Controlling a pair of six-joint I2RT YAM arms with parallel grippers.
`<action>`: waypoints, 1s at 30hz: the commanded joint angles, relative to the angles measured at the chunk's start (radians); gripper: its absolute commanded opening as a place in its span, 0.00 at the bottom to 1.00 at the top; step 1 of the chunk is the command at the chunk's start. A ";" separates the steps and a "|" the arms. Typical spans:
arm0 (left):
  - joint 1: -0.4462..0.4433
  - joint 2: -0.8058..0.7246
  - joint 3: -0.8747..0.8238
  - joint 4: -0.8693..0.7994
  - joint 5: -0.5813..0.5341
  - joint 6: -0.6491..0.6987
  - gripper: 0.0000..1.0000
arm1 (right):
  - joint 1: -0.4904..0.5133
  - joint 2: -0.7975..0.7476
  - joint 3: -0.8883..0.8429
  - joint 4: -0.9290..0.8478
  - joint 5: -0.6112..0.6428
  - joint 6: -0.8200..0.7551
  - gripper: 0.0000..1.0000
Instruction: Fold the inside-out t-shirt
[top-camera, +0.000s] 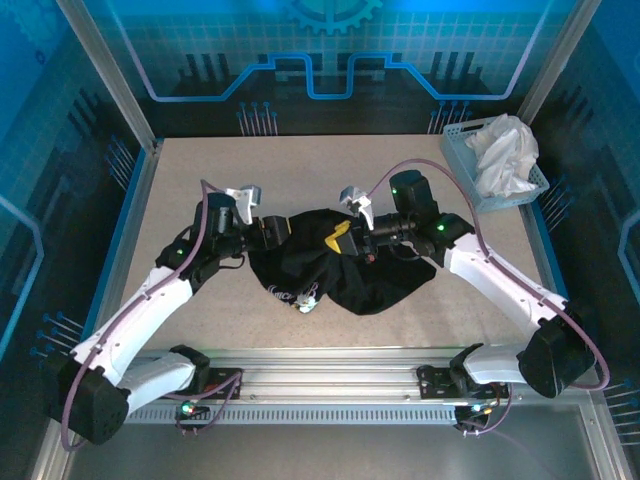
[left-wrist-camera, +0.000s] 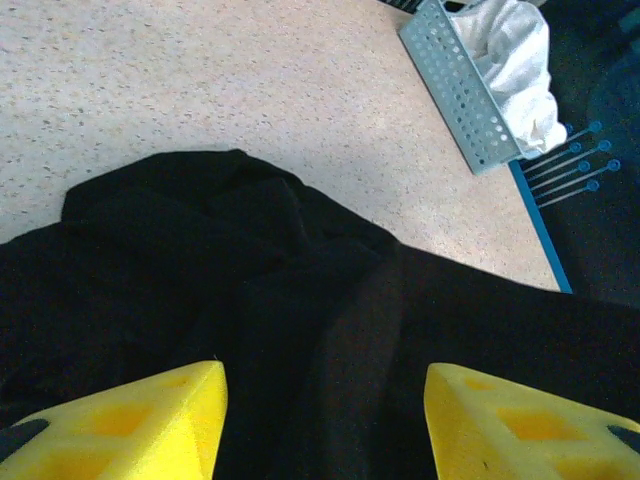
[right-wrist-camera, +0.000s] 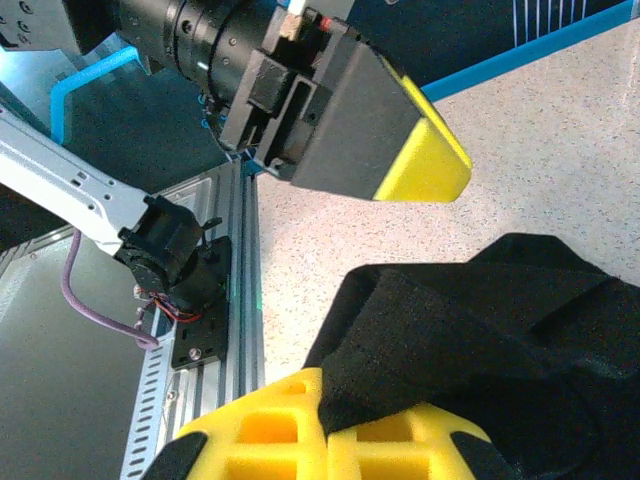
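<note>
In the top view, the left end effector (top-camera: 270, 232) sits left of centre, at the left edge of the inside-out t-shirt (top-camera: 330, 268). In its wrist view the yellow fingers (left-wrist-camera: 150, 420) stand well apart with black cloth lying under the gap, and nothing is pinched. The shirt is a crumpled heap in the middle of the worktop (top-camera: 330, 170). Its long axis runs across the frame, from this end effector towards the right arm. A small pale mark shows at its lower edge.

Just right of centre, the right end effector (top-camera: 345, 238) holds part of the shirt up well above the worktop. Its wrist view shows it closed on a fold of the black fabric. Both arms are over the heap, but only the right one has a grip. By my reading, the cloth the left one would take lies directly below and ahead of its open fingers.

In the upper right corner, a perforated basket (top-camera: 470, 175) holds a white cloth (top-camera: 505, 150), well apart.
</note>
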 joint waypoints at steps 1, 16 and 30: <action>-0.012 0.018 -0.016 0.006 0.056 0.008 0.58 | -0.011 -0.023 0.010 -0.014 -0.021 -0.021 0.00; -0.029 0.185 0.004 0.353 0.245 -0.031 0.00 | -0.045 -0.136 -0.087 -0.004 0.112 0.053 0.00; -0.028 -0.051 -0.267 1.027 0.578 -0.221 0.04 | -0.145 -0.299 -0.326 0.260 0.139 0.311 0.00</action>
